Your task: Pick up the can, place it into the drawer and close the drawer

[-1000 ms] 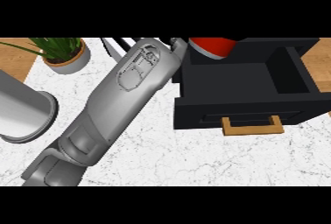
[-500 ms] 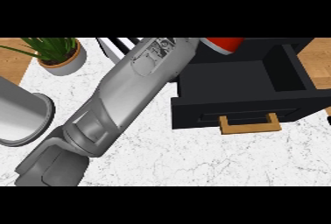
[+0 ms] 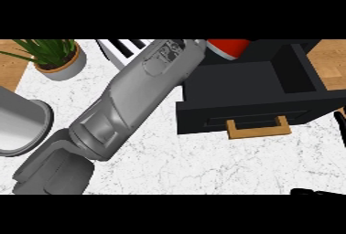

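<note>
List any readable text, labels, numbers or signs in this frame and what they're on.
None readable.
Red can: only plain red shows, no label visible; partly hidden behind the forearm.
Grey forearm: moulded panel outlines only, no lettering.
Black drawer: blank front with a wooden handle, no markings.
Plant pot and grey round container: no markings.
Striped object at the top edge: black and white bars, not text.

The left robot hand is out of sight past the top edge, where the grey forearm (image 3: pixel 135 100) runs out of view, and the red can (image 3: pixel 229 47) is cut off there too, only its lower part showing. Bottom right, just dark fingertips of the right robot hand (image 3: pixel 314 192) peek in, too little to read its fingers. The grey round container (image 3: pixel 20 123) is clipped by the left edge.
</note>
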### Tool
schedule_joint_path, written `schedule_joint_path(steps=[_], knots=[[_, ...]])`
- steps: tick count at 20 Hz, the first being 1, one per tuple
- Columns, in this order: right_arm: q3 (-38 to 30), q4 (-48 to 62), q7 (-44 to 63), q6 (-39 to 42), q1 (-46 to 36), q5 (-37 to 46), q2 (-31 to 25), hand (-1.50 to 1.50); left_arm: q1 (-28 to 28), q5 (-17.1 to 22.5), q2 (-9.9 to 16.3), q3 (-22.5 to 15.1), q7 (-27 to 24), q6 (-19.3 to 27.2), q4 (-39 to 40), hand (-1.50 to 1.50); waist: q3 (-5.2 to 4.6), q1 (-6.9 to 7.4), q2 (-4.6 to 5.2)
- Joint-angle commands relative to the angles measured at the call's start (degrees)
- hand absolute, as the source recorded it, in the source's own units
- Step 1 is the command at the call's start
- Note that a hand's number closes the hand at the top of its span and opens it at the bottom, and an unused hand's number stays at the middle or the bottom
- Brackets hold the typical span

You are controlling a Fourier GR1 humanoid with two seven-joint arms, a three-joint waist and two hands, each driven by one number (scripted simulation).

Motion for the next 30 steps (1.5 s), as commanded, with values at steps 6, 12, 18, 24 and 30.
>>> schedule_joint_path(steps=[6,12,18,24,30], knots=[[0.02,-1.19,1.43,0.36,-0.85,-1.67,-0.32,-1.50,1.85,3.85,0.00,-5.69,-4.25,3.75,2.94,1.50,0.02,-1.68,0.29],[0.68,2.69,-2.10,0.00,-2.73,0.19,0.31,-1.50,3.13,4.16,0.00,-8.95,-7.82,3.67,4.95,1.50,0.05,-2.50,0.86],[1.11,1.12,-1.22,0.80,-2.40,0.61,-0.74,-1.50,4.04,5.74,0.00,-11.27,-7.46,6.95,5.85,-1.50,0.05,-3.07,0.82],[1.39,0.99,-0.94,0.23,-3.09,0.96,-0.49,-1.50,3.78,7.09,0.00,-11.72,-7.83,10.40,7.81,-1.50,0.03,-3.22,0.94],[3.28,-2.41,1.26,-0.09,-2.90,2.32,-0.36,-1.50,4.79,9.60,0.00,-12.16,-9.49,12.15,5.54,-1.50,-0.03,-3.50,0.77]])
